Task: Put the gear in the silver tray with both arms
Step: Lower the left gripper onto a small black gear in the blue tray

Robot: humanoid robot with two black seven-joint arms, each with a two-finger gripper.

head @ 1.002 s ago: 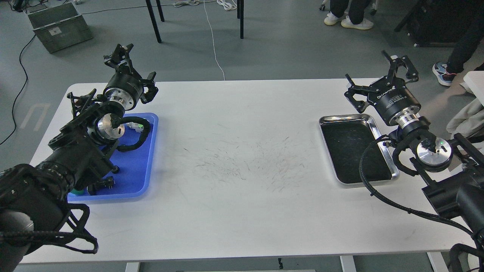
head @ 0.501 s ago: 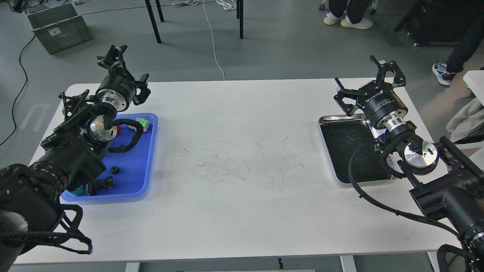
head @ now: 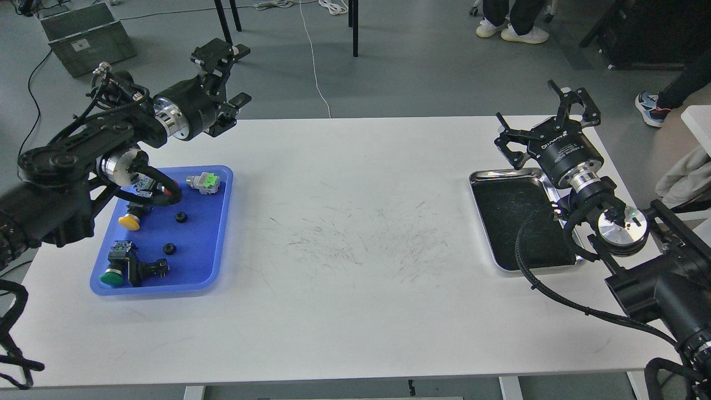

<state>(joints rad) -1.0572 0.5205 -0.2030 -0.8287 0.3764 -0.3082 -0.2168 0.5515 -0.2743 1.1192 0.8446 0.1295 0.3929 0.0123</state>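
Two small black gears lie in the blue tray at the table's left. The silver tray lies at the right, its dark bottom bare. My left gripper is open and empty, raised above the table's far left edge, beyond the blue tray and pointing right. My right gripper is open and empty, held above the far end of the silver tray. My right wrist and cable cover the silver tray's right rim.
The blue tray also holds a yellow push button, a green push button, a grey part with a green cap and a red piece partly behind my cable. Chair legs, a crate and people's feet stand beyond the white table.
My left arm has lifted and swung back and to the right, uncovering the blue tray's contents. My right gripper has shifted only slightly.
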